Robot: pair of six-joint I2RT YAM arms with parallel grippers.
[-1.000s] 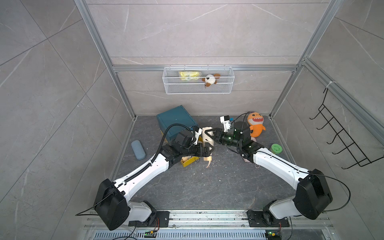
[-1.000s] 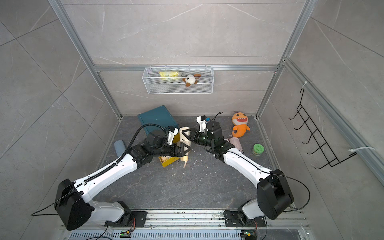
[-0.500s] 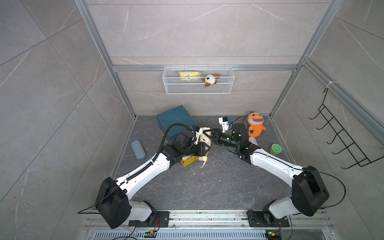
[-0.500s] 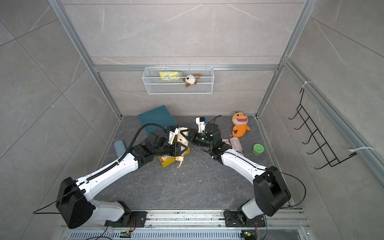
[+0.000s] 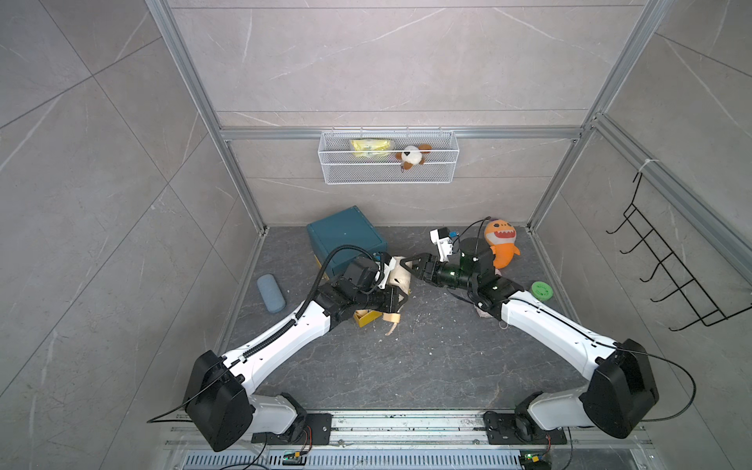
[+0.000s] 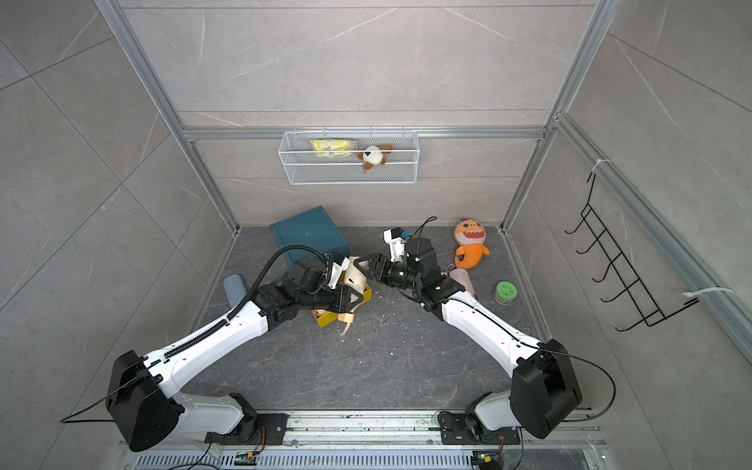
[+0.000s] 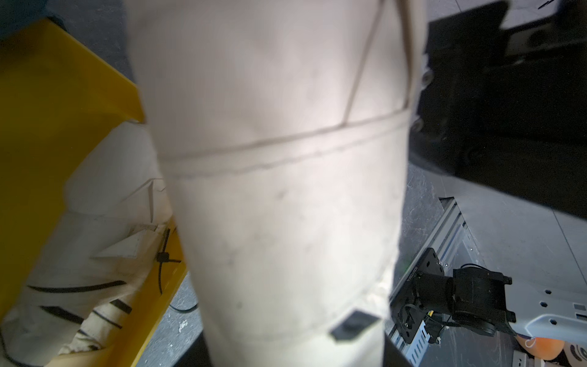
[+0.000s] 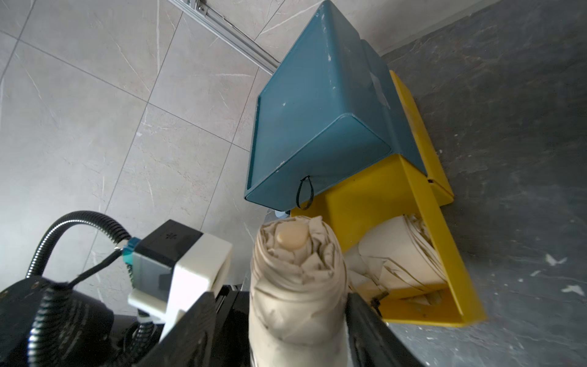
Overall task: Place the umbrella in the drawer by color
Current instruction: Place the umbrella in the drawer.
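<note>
On the right gripper [image 5: 407, 268], the fingers [image 8: 368, 321] stand apart on either side of the beige umbrella [image 8: 295, 286], near its capped end. A dark gap shows on 1 side, so they flank it rather than pinch it. The left gripper [image 5: 398, 300] sits lower on the same umbrella, and its jaws look closed around the folded canopy. The left wrist view is filled by that cloth, too near to show the pads, so this grip is judged from both top views.

The umbrella hangs off the floor, tilted, with its handle end pointing down. It is just beside the yellow drawer [image 8: 365, 197], which is pulled out from under the teal cabinet [image 8: 317, 111]. 1 cream folded umbrella [image 8: 400, 254] already lies inside that drawer.

The task looks partly done: 1 umbrella is stowed and this 1 is carried but not yet in. It has to be lowered in beside its match and let go. A pink bundle [image 6: 462, 278] lies on the floor by the right arm, possibly another umbrella to sort. No drawer for it is visible.
</note>
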